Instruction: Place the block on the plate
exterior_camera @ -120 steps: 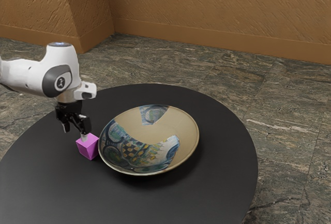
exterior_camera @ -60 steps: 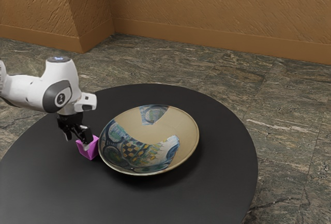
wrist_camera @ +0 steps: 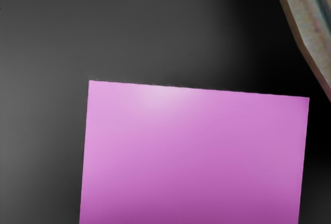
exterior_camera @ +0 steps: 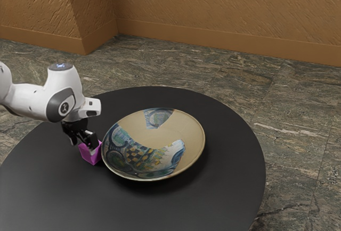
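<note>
The work as a whole seems to be in its first part: the reaching is nearly done, while the sure grasp, the lift, the short carry and the release are left; behind everything there is a brown-orange wall [exterior_camera: 224,7] with rough relief, and below it a floor [exterior_camera: 293,119] of grey-green veined stone; on this floor stands a round black table [exterior_camera: 229,193], with a smooth and dark top; the white arm [exterior_camera: 32,100] comes in from the exterior view's left and bends down over the table; the wide plate [exterior_camera: 194,140], beige with blue painted parts, has a raised rim, which the block must pass over, so I judge that some height will be needed; the black gripper [exterior_camera: 83,144] is low, just beside the plate, at the pink block [exterior_camera: 91,159]; this block rests on the table, near the plate's rim and not on the plate, and in the wrist view its flat face lies close under the hand; the fingers [exterior_camera: 90,139] stand apart, open at the block, and I cannot see a grip from two sides; closing them would be, in my judgement, the next step.
</note>
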`<move>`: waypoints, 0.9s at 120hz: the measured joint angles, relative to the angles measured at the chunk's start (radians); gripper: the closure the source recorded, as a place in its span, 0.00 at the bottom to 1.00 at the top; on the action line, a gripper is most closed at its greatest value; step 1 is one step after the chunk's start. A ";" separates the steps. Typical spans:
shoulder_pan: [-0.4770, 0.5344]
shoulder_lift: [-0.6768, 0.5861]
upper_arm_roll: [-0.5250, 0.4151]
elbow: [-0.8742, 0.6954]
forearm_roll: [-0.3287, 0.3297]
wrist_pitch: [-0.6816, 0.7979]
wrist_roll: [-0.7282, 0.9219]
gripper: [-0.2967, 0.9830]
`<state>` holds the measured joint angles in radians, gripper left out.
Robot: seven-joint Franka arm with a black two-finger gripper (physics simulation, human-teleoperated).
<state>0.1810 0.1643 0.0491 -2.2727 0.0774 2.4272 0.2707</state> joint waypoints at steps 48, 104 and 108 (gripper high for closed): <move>-0.007 0.021 0.000 0.007 -0.004 0.034 -0.012 0.39; -0.002 0.027 0.000 0.005 -0.008 0.045 -0.039 0.44; -0.001 0.023 0.000 0.005 -0.008 0.043 -0.041 0.45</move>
<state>0.1798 0.1874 0.0493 -2.2676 0.0697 2.4703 0.2295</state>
